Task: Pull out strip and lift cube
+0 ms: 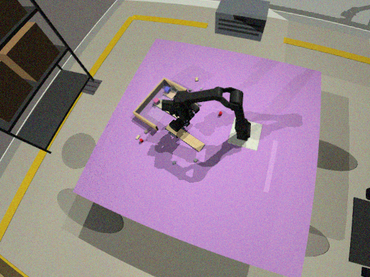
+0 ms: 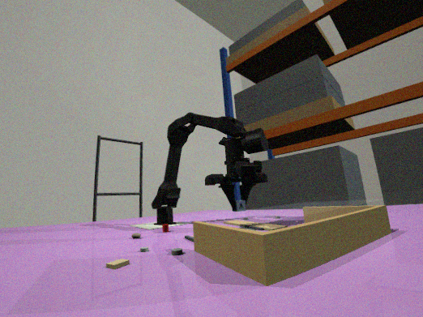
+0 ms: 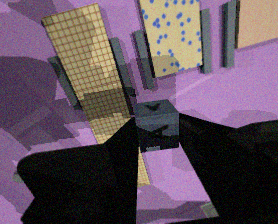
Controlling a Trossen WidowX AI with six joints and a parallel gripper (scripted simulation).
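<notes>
My gripper (image 2: 239, 206) (image 3: 153, 119) is shut on a dark blue-grey cube with black marks, the labelled cube (image 3: 157, 116) (image 2: 241, 203). The cube is held above the mat; in the top view the arm hides it. The gridded tan strip (image 1: 191, 139) (image 3: 87, 55) lies below and beside the gripper; the fingers cover part of it in the wrist view. The strip with blue dots (image 3: 172, 30) and a plain tan strip (image 3: 257, 22) lie apart from it, beside grey rails.
A three-sided wooden wall (image 1: 149, 96) (image 2: 324, 242) stands around the strips' far ends. Inside are a blue cube (image 1: 167, 89) and a pink cube (image 1: 157, 101). Small red pieces (image 1: 220, 113) (image 2: 165, 228), tan blocks (image 1: 197, 78) (image 2: 117, 263) and grey bits (image 1: 195, 160) lie around.
</notes>
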